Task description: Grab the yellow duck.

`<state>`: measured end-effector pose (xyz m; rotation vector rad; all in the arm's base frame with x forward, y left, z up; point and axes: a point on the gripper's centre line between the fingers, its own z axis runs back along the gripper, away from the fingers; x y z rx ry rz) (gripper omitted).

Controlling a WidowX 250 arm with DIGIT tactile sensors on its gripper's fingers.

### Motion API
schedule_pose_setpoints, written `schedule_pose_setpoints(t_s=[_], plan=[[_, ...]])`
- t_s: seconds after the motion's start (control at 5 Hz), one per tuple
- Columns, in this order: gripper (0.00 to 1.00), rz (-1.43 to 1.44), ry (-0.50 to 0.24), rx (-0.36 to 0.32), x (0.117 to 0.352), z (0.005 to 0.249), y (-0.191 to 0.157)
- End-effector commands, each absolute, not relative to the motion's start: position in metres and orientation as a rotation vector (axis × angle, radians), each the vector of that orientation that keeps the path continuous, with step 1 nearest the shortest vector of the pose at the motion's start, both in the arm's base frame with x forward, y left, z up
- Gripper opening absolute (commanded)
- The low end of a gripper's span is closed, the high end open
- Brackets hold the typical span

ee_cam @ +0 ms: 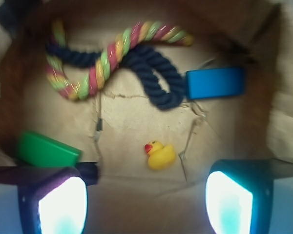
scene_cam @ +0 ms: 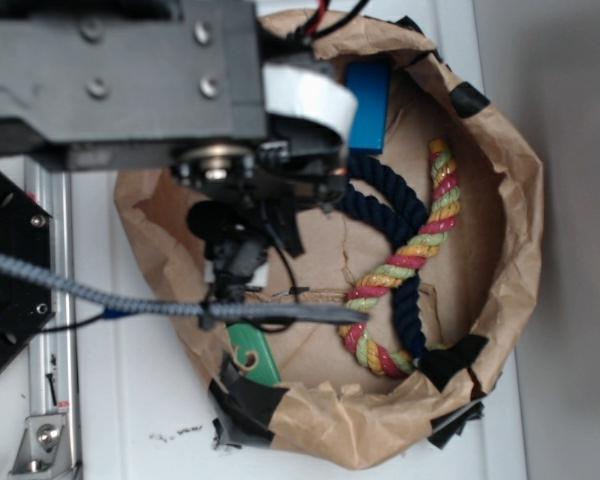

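Duck (ee_cam: 160,155) in bag (ee_cam: 136,117), ropes (ee_cam: 102,68) behind, block (ee_cam: 215,83) right

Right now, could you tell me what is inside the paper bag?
Inside the bag: duck, blue block, green block, two ropes. The arm hides the duck in the exterior view.

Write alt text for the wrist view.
A small yellow duck sits on the brown paper floor between the open gripper fingers, untouched. Behind it lie a multicoloured rope twisted with a navy rope, a blue block and a green block.

Exterior: yellow duck hidden under arm (scene_cam: 130,80); wrist view blurred.
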<state>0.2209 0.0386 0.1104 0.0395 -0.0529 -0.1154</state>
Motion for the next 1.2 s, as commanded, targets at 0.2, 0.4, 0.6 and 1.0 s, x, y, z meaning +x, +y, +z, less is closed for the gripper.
schedule_pose_setpoints(t_s=[0.2, 0.4, 0.6, 1.0], plan=[[1.00, -0.266, -0.051, 0.044, 0.228, 0.029, 0.065], [0.86, -0.330, -0.031, 0.114, 0.227, 0.027, 0.052], [0.00, -0.313, -0.047, 0.122, 0.225, 0.031, 0.054], [0.00, -0.326, -0.027, 0.158, 0.225, 0.028, 0.053]])
